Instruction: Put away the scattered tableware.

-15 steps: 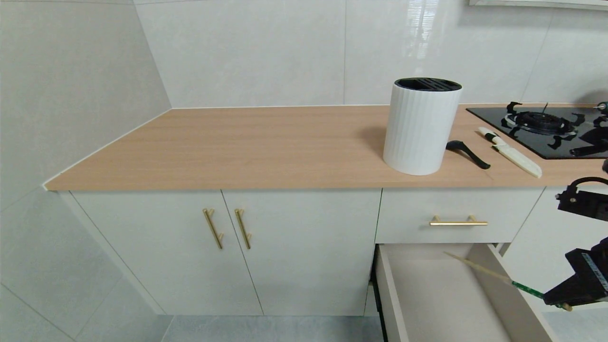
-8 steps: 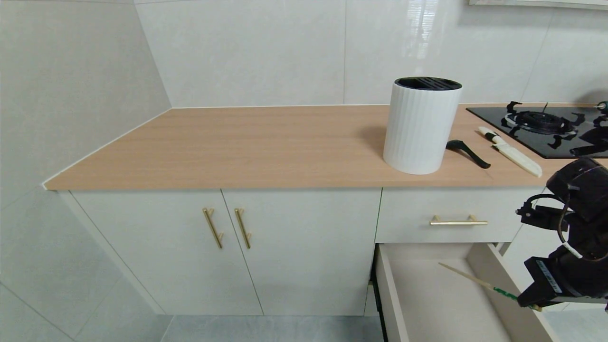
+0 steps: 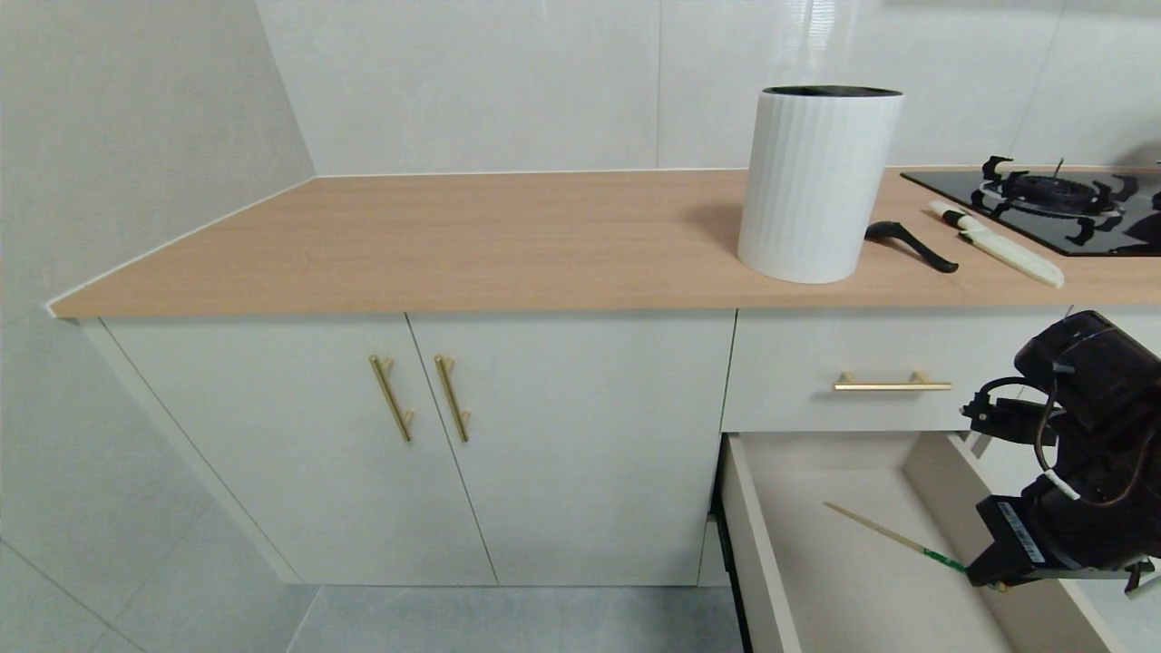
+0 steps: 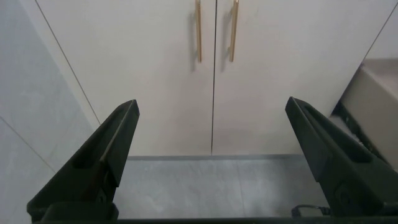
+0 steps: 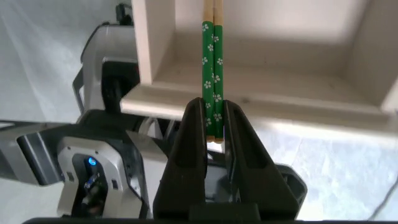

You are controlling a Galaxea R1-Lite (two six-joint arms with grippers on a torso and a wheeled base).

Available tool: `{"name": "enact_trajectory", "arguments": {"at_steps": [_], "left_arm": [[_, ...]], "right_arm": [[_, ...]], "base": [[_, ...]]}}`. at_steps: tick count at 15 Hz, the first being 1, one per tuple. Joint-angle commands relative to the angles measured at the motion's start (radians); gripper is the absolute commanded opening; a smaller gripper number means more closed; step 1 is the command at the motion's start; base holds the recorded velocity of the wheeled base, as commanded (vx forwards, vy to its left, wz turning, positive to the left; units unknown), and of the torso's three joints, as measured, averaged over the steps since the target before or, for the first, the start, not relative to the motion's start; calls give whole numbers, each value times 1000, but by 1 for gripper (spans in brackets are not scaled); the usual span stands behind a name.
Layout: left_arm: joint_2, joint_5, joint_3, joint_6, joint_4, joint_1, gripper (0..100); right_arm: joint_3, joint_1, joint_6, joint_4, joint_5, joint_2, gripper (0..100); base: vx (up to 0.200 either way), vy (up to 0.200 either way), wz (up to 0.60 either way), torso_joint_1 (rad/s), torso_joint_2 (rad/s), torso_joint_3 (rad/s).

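My right gripper [image 3: 996,573] is shut on a pair of wooden chopsticks [image 3: 884,537] with green flowered ends [image 5: 213,68]. They slant out over the open white drawer [image 3: 751,535] under the counter, tips pointing into it. In the right wrist view the gripper [image 5: 213,118] pinches the green ends above the drawer's rim [image 5: 261,102]. On the wooden counter [image 3: 472,236] a black ladle [image 3: 907,245] and a white-bladed knife [image 3: 1002,245] lie beside a white ribbed holder [image 3: 819,186]. My left gripper [image 4: 211,149] stands open, low before the cabinet doors.
A black gas hob [image 3: 1057,204] sits at the counter's right end. A shut drawer with a gold handle [image 3: 893,384] is just above the open one. Two cabinet doors with gold handles [image 3: 417,410] stand to the left, above the tiled floor [image 4: 211,186].
The right arm has moved down, keeping the chopsticks over the open drawer. The head camera has dropped lower, so the whole picture has shifted.
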Motion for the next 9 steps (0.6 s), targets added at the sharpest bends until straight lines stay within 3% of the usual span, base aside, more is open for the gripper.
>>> {"name": "enact_trajectory", "arguments": {"at_steps": [1, 7, 9], "left_arm": [[1, 0, 0, 0, 0, 0, 100], [1, 0, 0, 0, 0, 0, 100], [1, 0, 0, 0, 0, 0, 100]], "right_arm": [[-1, 0, 0, -3, 0, 4, 0], [16, 0, 0, -54, -20, 1, 0], [19, 0, 0, -83, -20, -1, 0]], "base": [[0, 0, 0, -168, 461, 276], [0, 0, 0, -145, 441, 287], [0, 0, 0, -51, 161, 93]]}}
